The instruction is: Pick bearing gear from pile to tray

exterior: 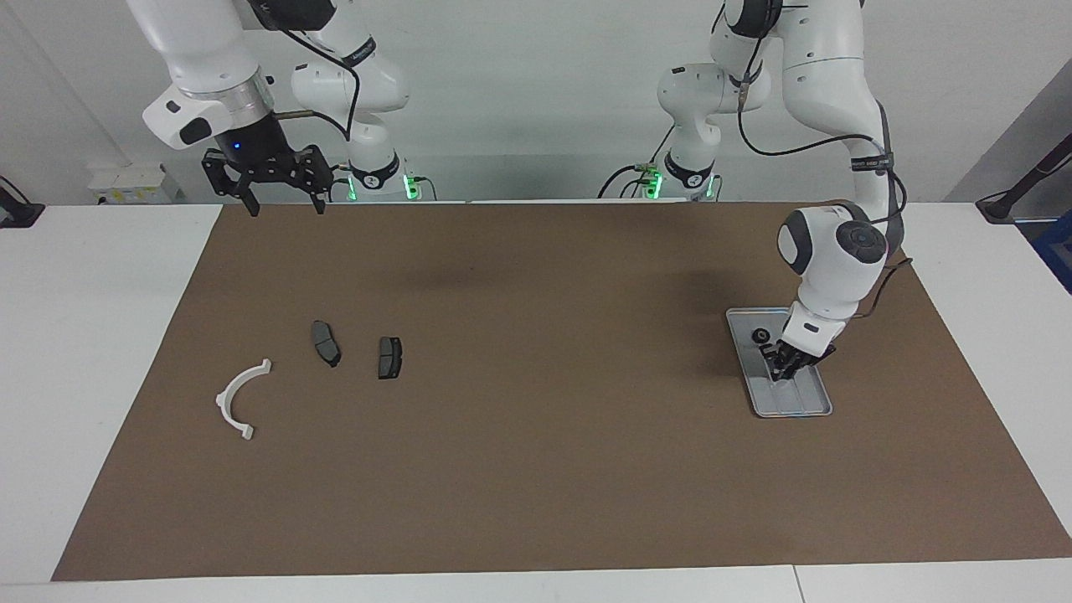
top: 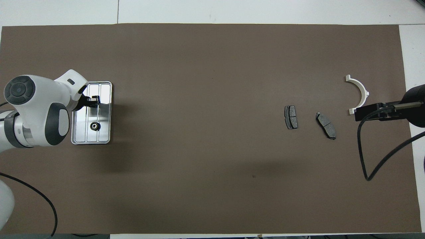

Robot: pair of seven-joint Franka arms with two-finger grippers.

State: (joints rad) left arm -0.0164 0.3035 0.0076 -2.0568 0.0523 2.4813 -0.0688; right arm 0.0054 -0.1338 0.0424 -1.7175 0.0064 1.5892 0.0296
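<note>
Silver ribbed metal tray [exterior: 816, 408] under left tool [exterior: 780, 369], tips together, maybe pinching something; clumsy release risks knocking small black toothed bearing gear [exterior: 760, 336] out. Right tool [exterior: 280, 203] waiting, spread.

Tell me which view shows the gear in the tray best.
The overhead view: the gear lies unobstructed on the tray, its toothed ring plain. In the facing view the gear is only a dark spot beside the left gripper.
</note>
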